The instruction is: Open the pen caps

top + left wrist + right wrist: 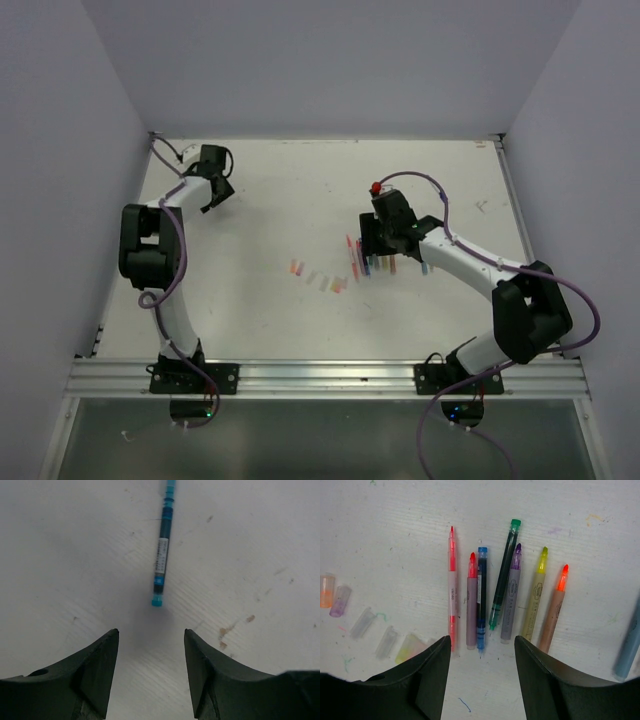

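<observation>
Several uncapped pens lie side by side on the white table, among them a thin pink pen [452,582], a blue pen [481,592], a green pen [502,575] and a yellow pen [535,597]. In the top view they form a small cluster [368,265]. Loose pen caps lie to their left: orange [326,590], purple [340,601], clear [362,622] and yellow [410,647]. My right gripper [482,639] [370,242] hovers open just short of the pens' near ends and holds nothing. My left gripper [151,632] [214,190] is open and empty at the far left, with a teal pen [162,555] lying ahead of it.
A row of caps [315,277] stretches left of the pen cluster in the top view. A grey-blue pen [629,645] lies at the right edge of the right wrist view. The table [300,200] has grey walls on three sides.
</observation>
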You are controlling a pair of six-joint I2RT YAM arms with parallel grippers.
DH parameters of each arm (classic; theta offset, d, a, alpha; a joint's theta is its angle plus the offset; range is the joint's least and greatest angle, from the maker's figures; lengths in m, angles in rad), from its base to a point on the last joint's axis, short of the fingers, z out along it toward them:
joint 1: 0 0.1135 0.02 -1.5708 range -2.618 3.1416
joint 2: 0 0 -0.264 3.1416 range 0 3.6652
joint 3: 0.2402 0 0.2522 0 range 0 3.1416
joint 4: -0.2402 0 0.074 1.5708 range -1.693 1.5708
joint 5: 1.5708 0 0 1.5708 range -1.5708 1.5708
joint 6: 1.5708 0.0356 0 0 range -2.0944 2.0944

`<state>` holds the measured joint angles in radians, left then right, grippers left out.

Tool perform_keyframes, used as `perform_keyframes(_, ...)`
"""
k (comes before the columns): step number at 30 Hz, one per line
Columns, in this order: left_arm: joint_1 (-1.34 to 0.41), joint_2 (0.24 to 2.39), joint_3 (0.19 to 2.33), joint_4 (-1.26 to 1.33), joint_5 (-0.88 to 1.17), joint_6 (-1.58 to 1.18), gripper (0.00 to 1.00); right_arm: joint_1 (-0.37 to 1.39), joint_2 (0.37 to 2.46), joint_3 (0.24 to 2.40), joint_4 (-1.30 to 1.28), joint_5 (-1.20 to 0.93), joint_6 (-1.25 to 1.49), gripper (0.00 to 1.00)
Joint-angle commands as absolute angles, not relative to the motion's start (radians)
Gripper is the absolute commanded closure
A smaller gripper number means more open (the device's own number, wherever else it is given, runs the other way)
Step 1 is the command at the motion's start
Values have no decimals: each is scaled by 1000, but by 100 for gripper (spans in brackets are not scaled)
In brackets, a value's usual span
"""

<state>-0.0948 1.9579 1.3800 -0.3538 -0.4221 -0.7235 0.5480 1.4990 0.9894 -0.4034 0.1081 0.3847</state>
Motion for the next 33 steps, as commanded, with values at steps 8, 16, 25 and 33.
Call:
perform_keyframes(8,-18,2097,1555,-408,-486,-770,46,551,1512,994,-370,74,364,43)
perform_keyframes(16,0,2157,1594,-394,-469,-769,49,551,1516,985,-364,75,360,43)
perform_keyframes(25,0,2256,1707,-482,-482,-716,81,551,1514,994,-362,75,365,43)
perform_keyframes(33,-9,1988,1415,-390,-396,-727,100,558,1502,989,-354,22,400,43)
